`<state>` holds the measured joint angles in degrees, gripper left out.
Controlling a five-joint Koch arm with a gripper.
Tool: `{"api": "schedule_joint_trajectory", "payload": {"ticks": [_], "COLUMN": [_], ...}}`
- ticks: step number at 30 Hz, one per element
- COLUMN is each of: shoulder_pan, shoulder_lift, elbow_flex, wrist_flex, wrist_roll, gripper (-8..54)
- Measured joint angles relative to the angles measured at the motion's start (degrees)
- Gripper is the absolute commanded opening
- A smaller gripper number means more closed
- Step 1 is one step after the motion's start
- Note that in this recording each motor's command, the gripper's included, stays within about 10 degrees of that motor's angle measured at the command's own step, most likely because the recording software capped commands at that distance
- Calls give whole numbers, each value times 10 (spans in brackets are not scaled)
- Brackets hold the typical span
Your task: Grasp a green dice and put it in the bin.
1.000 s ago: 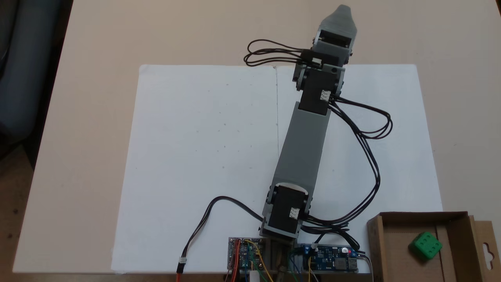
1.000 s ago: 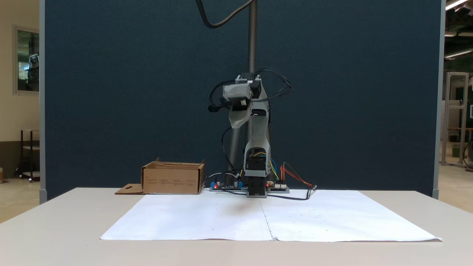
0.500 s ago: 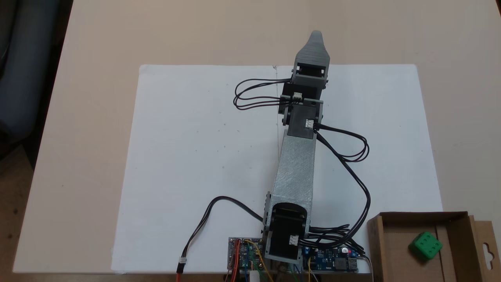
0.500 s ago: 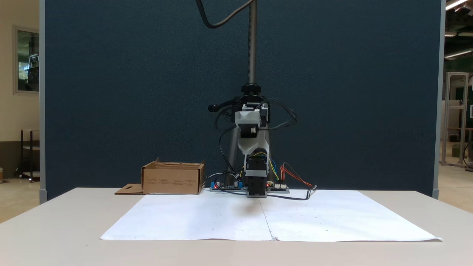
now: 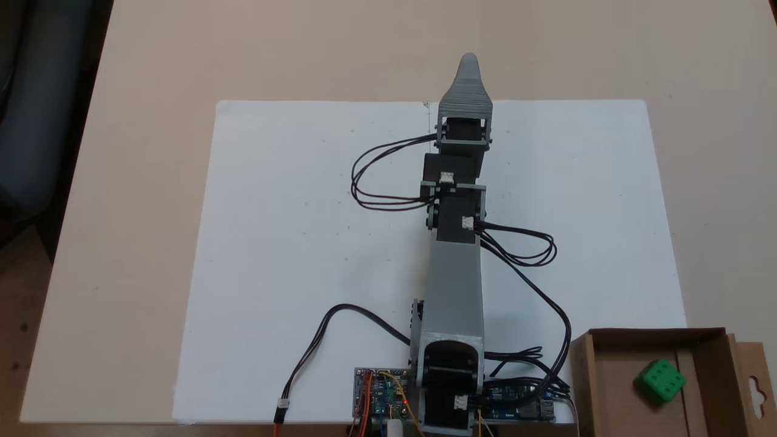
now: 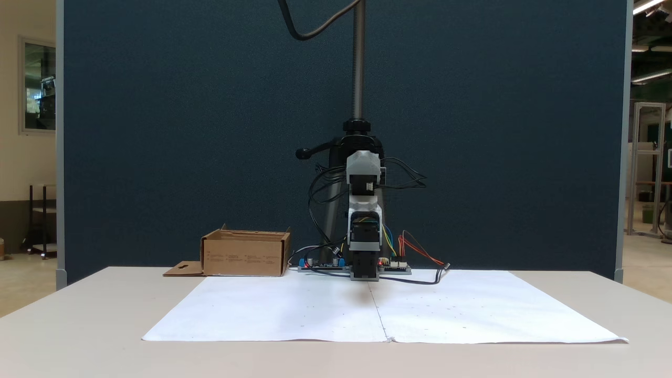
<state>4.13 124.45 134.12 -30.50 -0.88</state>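
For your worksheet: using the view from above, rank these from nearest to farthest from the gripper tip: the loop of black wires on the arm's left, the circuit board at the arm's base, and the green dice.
From the gripper, in the view from above:
1. Loop of black wires, just below and left of it.
2. Circuit board, at the bottom edge by the arm's base.
3. Green dice, inside the bin at bottom right.

Arm (image 5: 452,285) outstretched, gripper (image 5: 468,60) empty
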Motion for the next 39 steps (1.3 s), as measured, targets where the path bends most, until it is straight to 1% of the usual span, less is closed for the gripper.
{"api": "schedule_joint_trajectory", "payload": {"ticks": [7,23,32,39], "shoulder_pan": [-9,-28,-26,-26], "shoulder_lift": [40,48,48,48], "elbow_flex": [115,381,415,415], "wrist_flex": [-126,-402,-543,-551], "wrist_roll": [0,-1,-4,-4], "gripper": [467,467,469,469]}}
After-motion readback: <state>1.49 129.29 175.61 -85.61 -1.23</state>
